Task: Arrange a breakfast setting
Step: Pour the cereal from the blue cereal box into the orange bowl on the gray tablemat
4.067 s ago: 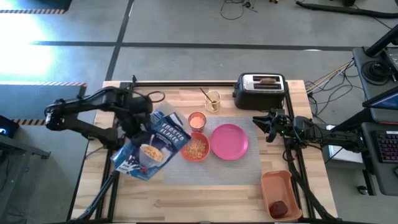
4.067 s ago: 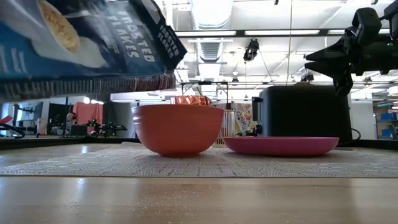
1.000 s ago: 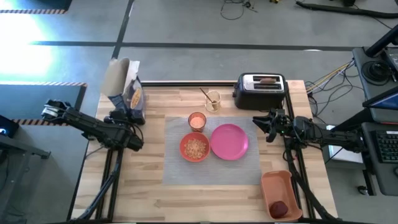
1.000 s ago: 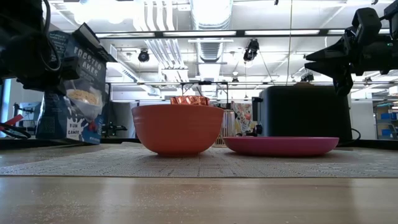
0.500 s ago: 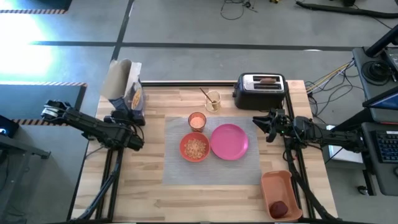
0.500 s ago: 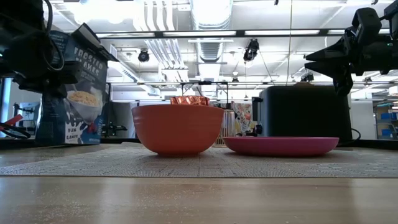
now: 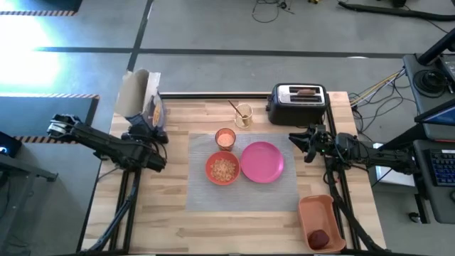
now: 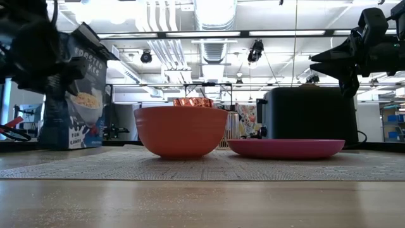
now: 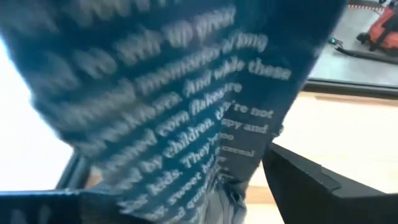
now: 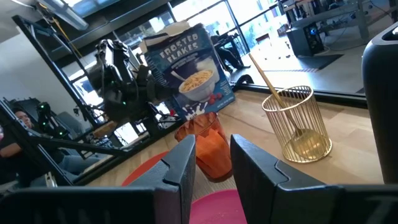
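High view: table (image 7: 234, 220) with a grey mat (image 7: 206, 192) at centre. Toaster (image 7: 298, 103) at the far edge holds toast (image 7: 306, 91). At the far left corner stands a cereal box (image 7: 142, 99); the left gripper (image 7: 146, 128) is at its side, jaws spread, seemingly letting go. It should back away level so the box stays upright. On the mat sit a plate (image 7: 262, 161), bowl (image 7: 223, 169) of flakes and cup (image 7: 225, 138). The spoon (image 7: 235, 109) stands in a wire holder (image 7: 244, 115). The right gripper (image 7: 307, 144) hovers by the toaster, jaws narrow, holding nothing.
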